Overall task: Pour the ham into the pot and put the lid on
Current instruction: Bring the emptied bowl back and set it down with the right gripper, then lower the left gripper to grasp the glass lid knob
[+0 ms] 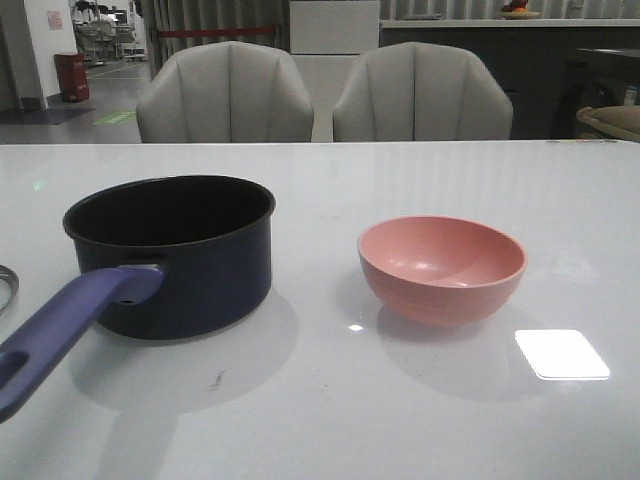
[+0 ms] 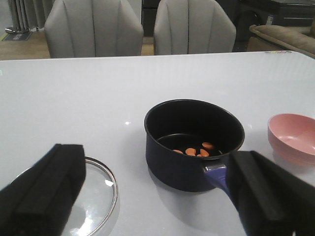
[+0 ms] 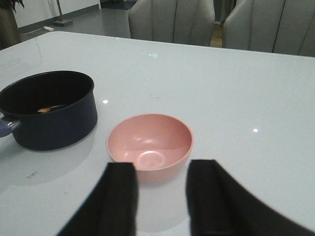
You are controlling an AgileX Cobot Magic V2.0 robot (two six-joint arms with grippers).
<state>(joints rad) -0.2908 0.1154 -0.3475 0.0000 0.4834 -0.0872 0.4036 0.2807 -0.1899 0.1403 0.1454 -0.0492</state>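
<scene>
The dark navy pot (image 1: 175,255) stands on the white table at the left, its blue-purple handle (image 1: 60,335) toward the near left. The left wrist view shows several orange-pink ham pieces (image 2: 194,150) on the pot's (image 2: 192,142) black bottom. The glass lid (image 2: 91,199) lies flat on the table left of the pot; only its rim (image 1: 8,285) shows in the front view, and its knob is hidden. My left gripper (image 2: 157,196) is open, above the table between lid and pot handle. My right gripper (image 3: 160,194) is closing, just short of the empty pink bowl (image 3: 150,145).
The pink bowl (image 1: 442,268) stands right of the pot (image 3: 47,110) with a gap between them. Two grey chairs (image 1: 325,90) stand at the table's far edge. A bright light reflection (image 1: 560,353) lies on the table at the near right.
</scene>
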